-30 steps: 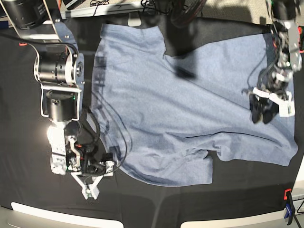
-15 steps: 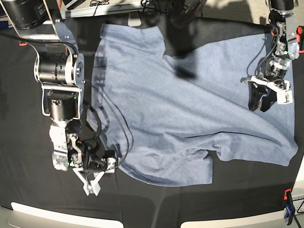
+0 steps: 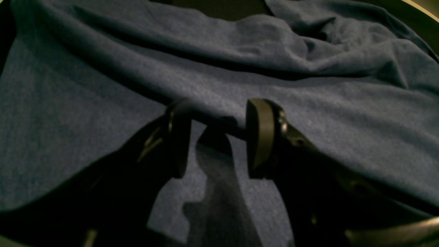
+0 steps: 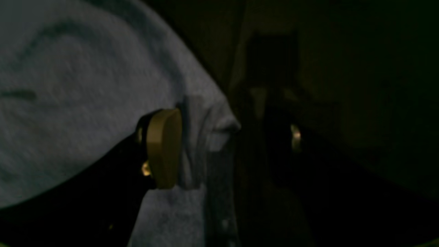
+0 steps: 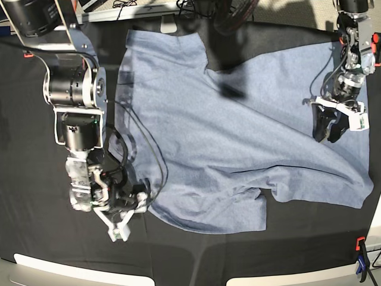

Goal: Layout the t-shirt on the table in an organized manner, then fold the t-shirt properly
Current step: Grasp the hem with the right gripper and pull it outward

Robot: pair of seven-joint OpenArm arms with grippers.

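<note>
The light blue-grey t-shirt [image 5: 226,131] lies spread on the black-clothed table [image 5: 30,196], plain side up, with wrinkles and a folded lower part. My left gripper [image 5: 329,128] is at the shirt's right part. In the left wrist view it [image 3: 217,137] is open just above the fabric [image 3: 240,68], a creased ridge running between the fingers. My right gripper [image 5: 123,225] is at the shirt's lower left edge. In the right wrist view it [image 4: 223,144] is open, with the shirt's hem corner [image 4: 212,130] between the fingers; the far finger is in shadow.
A blue and orange clamp [image 5: 361,262] grips the table's front right edge. An orange clamp [image 5: 28,55] is at the left edge. Cables and a dark object lie beyond the far edge [image 5: 232,15]. The right arm's bulky joints [image 5: 74,89] stand over the table's left part.
My left gripper moved back a little over the shirt's right part, then held. My right gripper shifted right toward the shirt's lower left edge.
</note>
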